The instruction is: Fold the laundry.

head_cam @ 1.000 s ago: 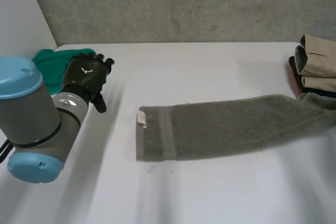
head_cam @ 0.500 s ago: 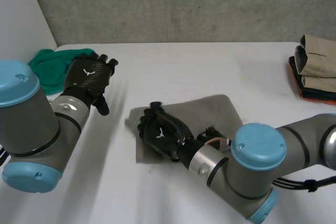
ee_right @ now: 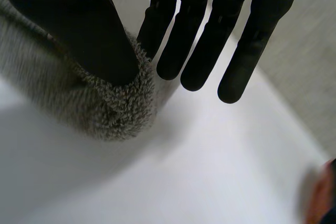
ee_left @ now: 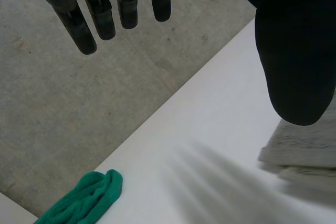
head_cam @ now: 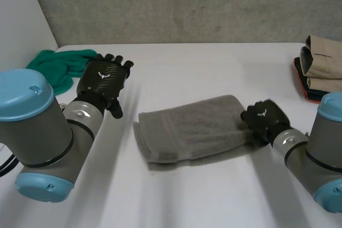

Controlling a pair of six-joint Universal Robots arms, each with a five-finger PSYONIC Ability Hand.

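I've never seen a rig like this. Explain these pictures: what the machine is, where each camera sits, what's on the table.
It is a robot with two arms at a white table, each ending in a black robot hand. The wide picture looks down from between the arms; the other two come from cameras on the wrists, looking along each palm. A grey towel, folded over, lies mid-table. The right robot hand is at the towel's right end, fingers straight, thumb against the fold. The left robot hand hovers open, holding nothing. A green cloth sits at the far left corner, and a stack of folded clothes at the right edge.
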